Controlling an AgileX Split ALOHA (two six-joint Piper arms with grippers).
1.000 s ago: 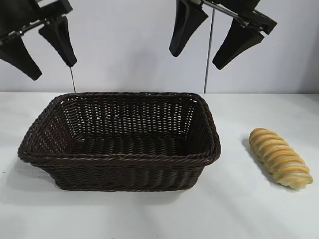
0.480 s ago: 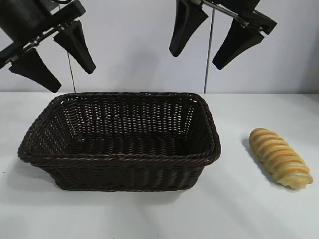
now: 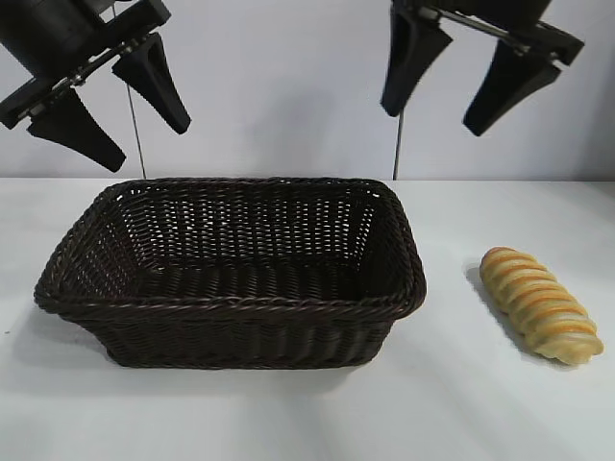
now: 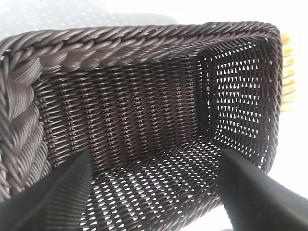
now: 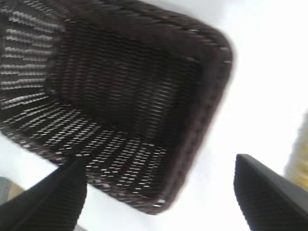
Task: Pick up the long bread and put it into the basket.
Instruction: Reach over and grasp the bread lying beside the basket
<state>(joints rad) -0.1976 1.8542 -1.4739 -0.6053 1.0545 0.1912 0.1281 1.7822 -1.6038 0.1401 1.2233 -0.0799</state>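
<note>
The long bread (image 3: 540, 303), golden-tan with orange-brown ridges, lies on the white table to the right of the basket (image 3: 231, 305). The basket is dark woven wicker with nothing in it, standing at centre-left. My right gripper (image 3: 434, 123) hangs open high above the basket's right end, well up and left of the bread. My left gripper (image 3: 146, 150) hangs open above the basket's left end. In the left wrist view the basket (image 4: 144, 43) fills the frame and a sliver of bread (image 4: 287, 72) shows past its far wall. The right wrist view shows the basket (image 5: 202, 120) and the bread's edge (image 5: 299, 163).
The white table (image 3: 480, 403) stretches in front of and around the basket and bread. Two thin vertical rods (image 3: 398, 144) stand against the pale back wall behind the basket.
The right gripper has shifted to the right, toward the bread's side. The left gripper moved right and came lower over the basket's left end. Bread and basket have not moved.
</note>
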